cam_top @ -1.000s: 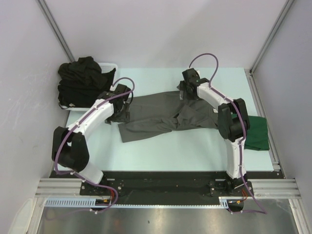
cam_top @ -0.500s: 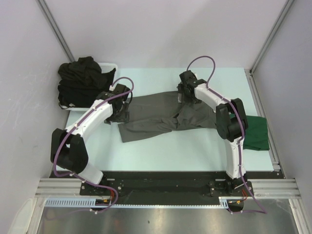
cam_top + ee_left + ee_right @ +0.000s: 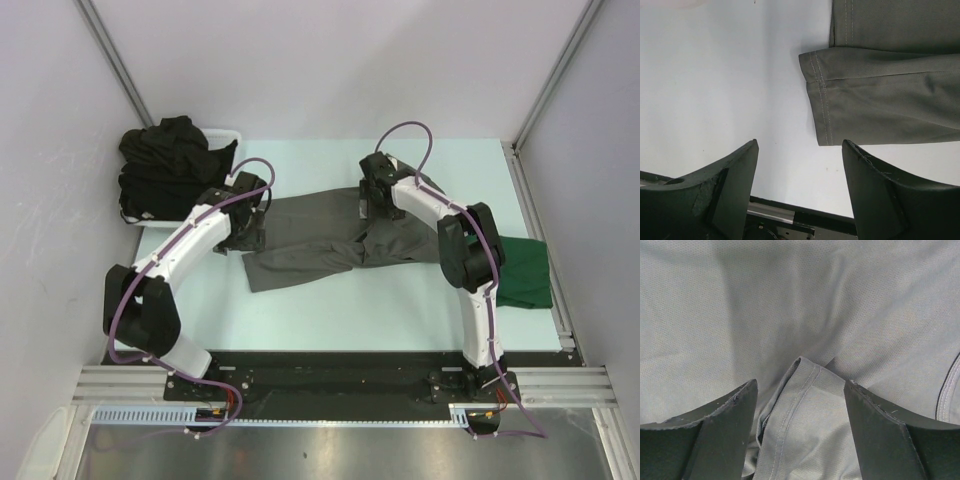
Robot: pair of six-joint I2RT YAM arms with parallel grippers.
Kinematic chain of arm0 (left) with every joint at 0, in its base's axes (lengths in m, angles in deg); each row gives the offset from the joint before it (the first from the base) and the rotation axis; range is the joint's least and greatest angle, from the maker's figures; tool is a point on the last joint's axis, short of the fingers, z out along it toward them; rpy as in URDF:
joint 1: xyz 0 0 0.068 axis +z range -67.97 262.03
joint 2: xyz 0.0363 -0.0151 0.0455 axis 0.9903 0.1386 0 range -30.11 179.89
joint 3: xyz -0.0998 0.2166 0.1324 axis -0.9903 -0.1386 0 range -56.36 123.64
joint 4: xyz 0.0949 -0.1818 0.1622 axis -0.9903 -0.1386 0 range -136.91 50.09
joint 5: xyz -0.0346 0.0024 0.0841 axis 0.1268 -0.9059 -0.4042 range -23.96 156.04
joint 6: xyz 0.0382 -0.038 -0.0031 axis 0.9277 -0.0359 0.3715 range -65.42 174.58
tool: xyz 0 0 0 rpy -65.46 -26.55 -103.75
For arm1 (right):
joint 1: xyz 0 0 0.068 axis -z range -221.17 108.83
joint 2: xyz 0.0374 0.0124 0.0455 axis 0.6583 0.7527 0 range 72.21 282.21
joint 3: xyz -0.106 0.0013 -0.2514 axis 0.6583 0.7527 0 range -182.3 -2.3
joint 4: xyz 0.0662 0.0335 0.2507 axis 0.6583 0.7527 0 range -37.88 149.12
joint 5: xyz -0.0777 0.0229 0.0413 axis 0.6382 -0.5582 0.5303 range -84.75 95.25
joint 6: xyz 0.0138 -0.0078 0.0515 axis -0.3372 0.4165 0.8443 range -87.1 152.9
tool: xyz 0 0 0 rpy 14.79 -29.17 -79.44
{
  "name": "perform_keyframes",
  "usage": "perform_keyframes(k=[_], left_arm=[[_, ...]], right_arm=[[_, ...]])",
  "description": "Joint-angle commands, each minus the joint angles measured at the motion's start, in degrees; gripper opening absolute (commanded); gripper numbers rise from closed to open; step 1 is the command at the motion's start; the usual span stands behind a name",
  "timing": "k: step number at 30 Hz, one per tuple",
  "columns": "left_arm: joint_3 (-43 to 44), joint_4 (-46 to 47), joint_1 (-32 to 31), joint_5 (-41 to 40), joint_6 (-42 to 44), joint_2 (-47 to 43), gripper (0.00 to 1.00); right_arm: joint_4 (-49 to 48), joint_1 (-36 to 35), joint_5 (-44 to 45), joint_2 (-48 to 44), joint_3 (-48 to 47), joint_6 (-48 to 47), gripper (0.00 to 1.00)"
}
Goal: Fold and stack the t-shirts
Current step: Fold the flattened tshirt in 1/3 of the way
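The bench (image 3: 330, 320) is a pale mint sheet, smooth and matt, closed in by plain grey walls (image 3: 300, 60) at the back and on both sides. Slanting metal posts (image 3: 110, 55) stand in the far corners. An aluminium rail (image 3: 560, 380) runs along the near edge where the two arms are bolted.

The grey shirt (image 3: 320, 245) lies spread across the middle of the bench, rumpled and running from left to right. It is partly folded over on itself near its centre. The green shirt (image 3: 528, 275) lies at the right edge, partly behind the right arm's elbow. The black shirts (image 3: 165, 165) are heaped in a white basket (image 3: 225, 133) in the far left corner, spilling above its rim.

Bare bench shows in a broad strip in front of the grey shirt and in another behind it, up to the back wall. The right side is tight, with the green shirt against the edge.

The left hand (image 3: 245, 235) hangs at the grey shirt's left end. Its fingers are released and spread, with only bare bench between them, and the sleeve hem (image 3: 820, 105) lies just beyond the tips. The right hand (image 3: 375, 200) is low over the shirt's far middle. Its fingers are spread either side of a raised fold (image 3: 800, 390) and grasp nothing.
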Motion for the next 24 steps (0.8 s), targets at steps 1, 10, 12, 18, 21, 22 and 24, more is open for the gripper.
perform_keyframes(k=[1, 10, 12, 18, 21, 22, 24], left_arm=[[-0.60, 0.62, 0.34, 0.70, 1.08, -2.38, 0.73], [-1.48, 0.70, 0.34, 0.70, 0.90, -3.26, 0.73], [-1.39, 0.62, 0.34, 0.79, 0.90, -3.26, 0.73], [-1.12, 0.62, 0.34, 1.05, 0.73, -3.17, 0.73], [-1.30, 0.62, 0.34, 1.14, 0.73, -3.34, 0.72], [-1.39, 0.62, 0.34, 1.14, 0.73, -3.34, 0.72], [-1.56, 0.62, 0.34, 1.32, 0.73, -3.43, 0.73]], right_arm=[[-0.08, -0.15, 0.82, -2.04, 0.79, 0.30, 0.74], [-0.43, 0.03, 0.64, -1.78, 0.96, -0.32, 0.63], [-0.61, 0.03, 0.20, -1.86, 0.96, -0.49, 0.55], [-0.52, 0.29, -1.38, -1.78, 0.96, -0.32, 0.31], [-0.34, 0.46, -1.38, -1.86, 1.05, -0.41, 0.25], [-0.17, 0.46, -1.38, -1.95, 1.05, -0.41, 0.24], [-0.17, 0.64, -1.29, -2.13, 1.14, -0.41, 0.20]])
